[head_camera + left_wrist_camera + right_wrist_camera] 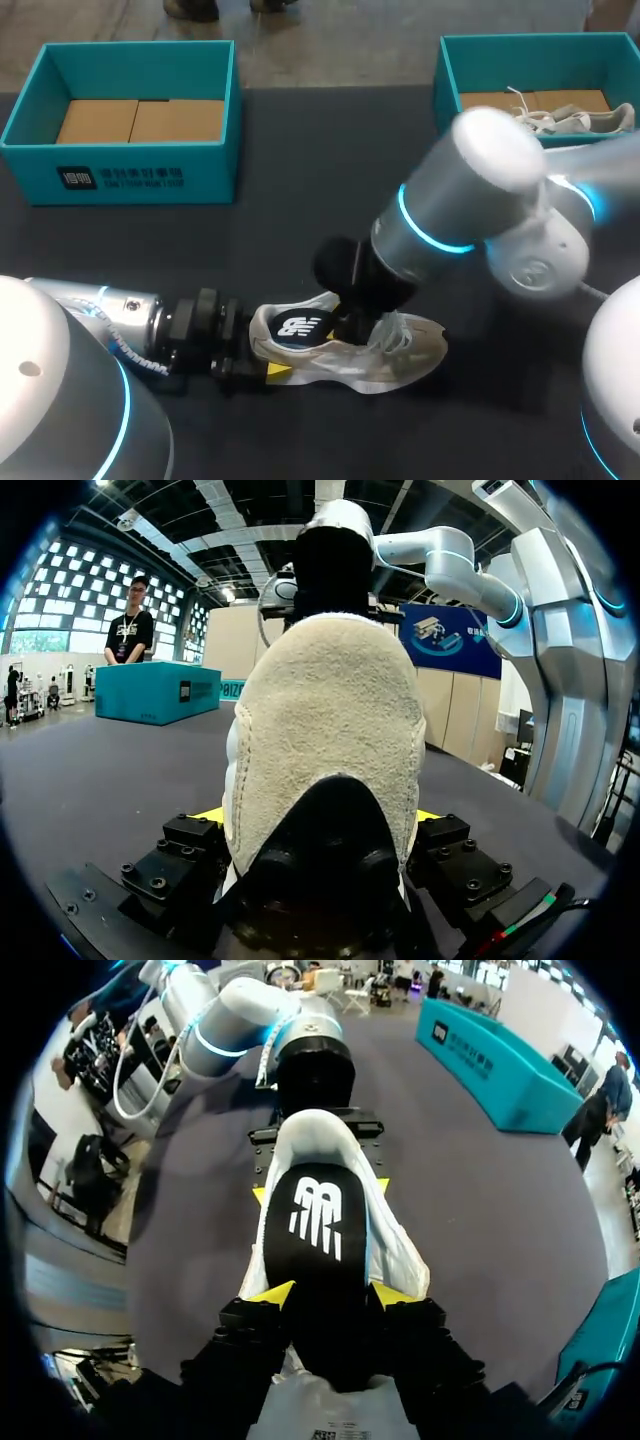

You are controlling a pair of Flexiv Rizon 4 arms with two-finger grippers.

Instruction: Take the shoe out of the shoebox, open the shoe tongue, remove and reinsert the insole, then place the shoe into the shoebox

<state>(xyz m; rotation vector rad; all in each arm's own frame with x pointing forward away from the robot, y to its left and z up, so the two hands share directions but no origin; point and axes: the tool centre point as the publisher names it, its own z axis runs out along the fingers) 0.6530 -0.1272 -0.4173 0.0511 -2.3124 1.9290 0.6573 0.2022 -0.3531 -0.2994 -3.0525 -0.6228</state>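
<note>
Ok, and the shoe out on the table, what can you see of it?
The shoe is a cream and white sneaker with white laces and a suede-like heel, standing sole-down on the dark table. The left gripper clamps its heel from both sides. Its black insole, with a white logo, lies in the opening, under the part-open fingers of the right gripper.

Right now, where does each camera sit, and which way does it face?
Head view: above and behind, looking down on the table; left arm and right arm show.
Left wrist view: on that wrist, facing the heel of the shoe; left fingers hold the shoe, right arm beyond.
Right wrist view: on that wrist, facing the insole; right fingers part open over it, left arm beyond.
Shared: the shoe, seen from opposite ends.
</note>
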